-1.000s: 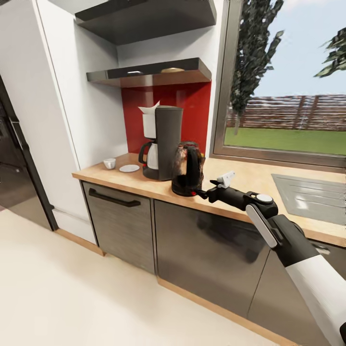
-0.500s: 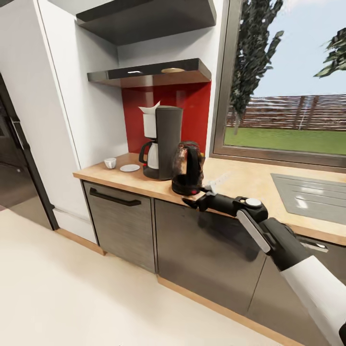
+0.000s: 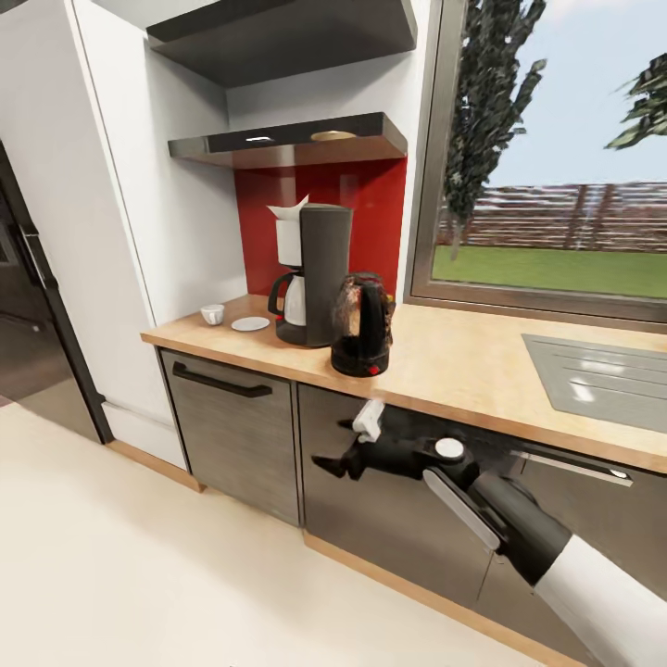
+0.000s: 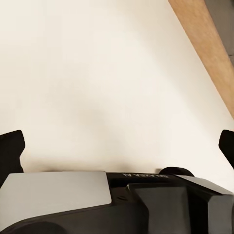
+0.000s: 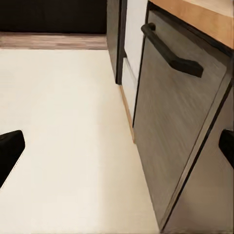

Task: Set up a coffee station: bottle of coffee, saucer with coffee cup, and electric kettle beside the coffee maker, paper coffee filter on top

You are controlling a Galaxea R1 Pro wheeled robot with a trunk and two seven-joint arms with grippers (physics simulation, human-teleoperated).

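Observation:
The coffee maker (image 3: 313, 278) stands on the kitchen countertop (image 3: 463, 361) against the red wall panel, with the paper coffee filter (image 3: 289, 209) on its top. Close by its right side is the electric kettle (image 3: 362, 324). To its left lie the saucer (image 3: 249, 324) and, apart from it, the coffee cup (image 3: 212, 314). The kitchen shelf (image 3: 296, 139) hangs above; the bottle of coffee is out of view. My right gripper (image 3: 347, 443) is open and empty, below the counter edge in front of a grey cabinet front (image 5: 170, 126). My left gripper (image 4: 119, 145) is open over pale floor.
A steel sink (image 3: 593, 380) is set in the worktop at the right under a large window. A drawer with a black bar handle (image 3: 220, 382) sits below the cup. A dark tall appliance (image 3: 23, 306) stands at far left. Pale floor (image 3: 139, 556) lies before the cabinets.
My right arm has dropped from beside the kettle's base down to below the counter edge, in front of the cabinets. The kettle stays put next to the coffee maker.

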